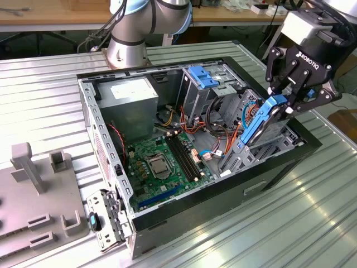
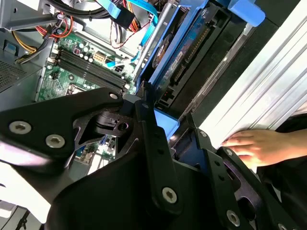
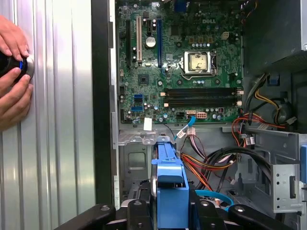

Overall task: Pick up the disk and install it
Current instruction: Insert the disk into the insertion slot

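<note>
**A:** Entry, starting at the exterior view's left. A grey fixture block sits on the ribbed metal table, well apart from the arm.

**B:** Middle?

**A:** An open computer case lies on its side. The power supply box is at its far left, with the green motherboard nearer. A drive cage with a blue clip stands along the far wall.

**B:** And the disk?

**A:** The disk is at the exterior view's right end of the case, tilted. Its lower end is down among the bay metalwork and its upper end is above the rim. The gripper is clamped on the upper blue rail.

**B:** Fully seated?

**A:** Cannot tell.

**B:** Anything else?

**A:** In the first wrist view, a person's hand rests on the table near the case wall, around a dark round thing.
</note>
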You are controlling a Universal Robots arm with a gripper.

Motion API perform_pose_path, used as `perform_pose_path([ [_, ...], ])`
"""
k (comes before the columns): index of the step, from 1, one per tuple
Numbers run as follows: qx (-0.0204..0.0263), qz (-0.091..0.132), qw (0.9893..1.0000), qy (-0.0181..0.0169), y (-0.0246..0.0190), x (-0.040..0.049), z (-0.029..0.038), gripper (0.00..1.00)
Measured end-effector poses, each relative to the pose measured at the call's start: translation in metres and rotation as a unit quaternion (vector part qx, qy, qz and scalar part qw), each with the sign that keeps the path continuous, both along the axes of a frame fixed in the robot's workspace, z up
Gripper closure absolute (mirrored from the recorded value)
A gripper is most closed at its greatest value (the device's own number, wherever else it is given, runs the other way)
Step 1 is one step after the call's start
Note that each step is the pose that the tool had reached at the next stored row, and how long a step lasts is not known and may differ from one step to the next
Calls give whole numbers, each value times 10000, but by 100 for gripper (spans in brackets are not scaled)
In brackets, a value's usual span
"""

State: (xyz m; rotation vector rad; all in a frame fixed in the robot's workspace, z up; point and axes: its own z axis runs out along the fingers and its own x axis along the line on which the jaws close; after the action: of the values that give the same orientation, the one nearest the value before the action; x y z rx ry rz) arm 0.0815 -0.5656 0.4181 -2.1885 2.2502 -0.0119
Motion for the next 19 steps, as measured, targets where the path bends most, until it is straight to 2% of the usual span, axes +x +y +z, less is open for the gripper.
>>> perform_pose_path([
  [19, 0, 0, 10000, 0, 0, 4, -169, 63],
])
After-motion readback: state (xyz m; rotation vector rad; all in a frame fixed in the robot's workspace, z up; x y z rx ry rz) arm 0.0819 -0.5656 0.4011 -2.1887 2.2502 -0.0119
